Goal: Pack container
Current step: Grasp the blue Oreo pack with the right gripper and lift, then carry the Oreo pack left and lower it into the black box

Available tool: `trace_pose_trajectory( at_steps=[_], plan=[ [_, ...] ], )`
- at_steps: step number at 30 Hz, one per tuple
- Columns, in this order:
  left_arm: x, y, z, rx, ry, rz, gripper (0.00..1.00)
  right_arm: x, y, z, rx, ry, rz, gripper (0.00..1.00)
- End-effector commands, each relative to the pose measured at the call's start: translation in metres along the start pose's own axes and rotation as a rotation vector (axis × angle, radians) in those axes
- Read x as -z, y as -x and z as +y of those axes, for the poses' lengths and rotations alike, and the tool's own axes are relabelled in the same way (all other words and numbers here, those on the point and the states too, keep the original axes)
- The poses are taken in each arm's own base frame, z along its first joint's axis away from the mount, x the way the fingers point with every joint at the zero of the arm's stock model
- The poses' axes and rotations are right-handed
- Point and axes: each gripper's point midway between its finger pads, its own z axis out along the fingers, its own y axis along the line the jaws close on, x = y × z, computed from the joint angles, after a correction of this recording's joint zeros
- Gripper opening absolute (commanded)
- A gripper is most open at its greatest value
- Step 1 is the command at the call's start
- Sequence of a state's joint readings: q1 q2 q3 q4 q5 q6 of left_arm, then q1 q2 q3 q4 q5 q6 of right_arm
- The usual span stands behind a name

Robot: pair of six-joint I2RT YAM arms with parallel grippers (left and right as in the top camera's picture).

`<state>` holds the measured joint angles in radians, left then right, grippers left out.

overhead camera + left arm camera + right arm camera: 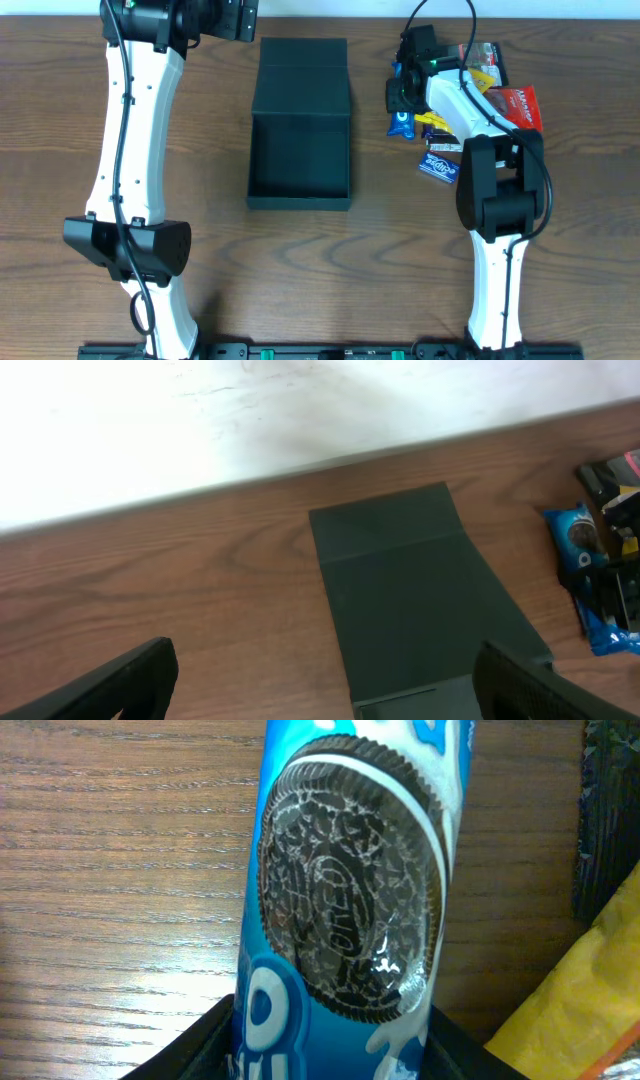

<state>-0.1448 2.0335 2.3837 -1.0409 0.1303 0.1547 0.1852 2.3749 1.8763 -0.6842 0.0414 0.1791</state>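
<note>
The container (pixel 300 155) lies open at the upper middle of the table (pixel 200 150), its flap lid laid back toward the top edge. The left claw (pixel 325 653) hangs spread wide high to the left of that lid. At the upper right, beside the snack pile (pixel 500 100), the right claw (pixel 330 1045) pinches a blue cookie packet (pixel 350 890), though I cannot tell whether the packet is clear of the table.

A shallow matte black cardboard container (pixel 300 165) sits open and empty on the wooden table, its attached flap lid (pixel 302 80) folded back flat behind it.
</note>
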Motion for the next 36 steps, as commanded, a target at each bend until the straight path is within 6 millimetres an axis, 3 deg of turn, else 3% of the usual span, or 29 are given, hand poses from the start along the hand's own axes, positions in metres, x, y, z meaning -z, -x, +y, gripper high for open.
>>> trace_pose_trajectory(
  at_steps=[1, 6, 10, 15, 18, 24, 28, 32, 36],
  plan=[
    [-0.005, -0.005, 0.002, -0.004, 0.007, 0.018, 0.95, 0.002, 0.01, -0.002, -0.015, 0.007, -0.017, 0.47],
    [-0.005, -0.005, 0.002, -0.004, 0.007, 0.018, 0.95, 0.023, 0.031, 0.006, -0.015, 0.042, -0.055, 0.45],
    [-0.005, -0.005, 0.003, -0.012, 0.008, 0.018, 0.96, 0.066, 0.063, 0.012, -0.012, 0.052, -0.107, 0.43],
    [-0.005, -0.005, 0.006, -0.023, 0.014, 0.019, 0.96, 0.128, 0.081, 0.036, 0.035, 0.075, -0.137, 0.42],
    [-0.004, -0.006, 0.013, -0.012, 0.024, 0.019, 0.95, 0.152, 0.075, 0.06, 0.077, 0.094, -0.13, 0.4],
    [-0.001, -0.014, 0.047, 0.04, 0.063, 0.039, 0.96, 0.171, 0.042, 0.128, 0.194, 0.143, -0.082, 0.28],
    [0.003, -0.02, 0.06, 0.091, 0.003, 0.039, 0.96, 0.201, 0.043, 0.169, 0.316, 0.19, -0.161, 0.21],
    [0.006, -0.025, 0.07, 0.123, -0.023, 0.045, 0.96, 0.245, 0.053, 0.174, 0.321, 0.214, -0.249, 0.19],
    [0.008, -0.026, 0.073, 0.127, -0.02, 0.047, 0.96, 0.277, 0.036, 0.144, 0.296, 0.197, -0.203, 0.13]
  ],
)
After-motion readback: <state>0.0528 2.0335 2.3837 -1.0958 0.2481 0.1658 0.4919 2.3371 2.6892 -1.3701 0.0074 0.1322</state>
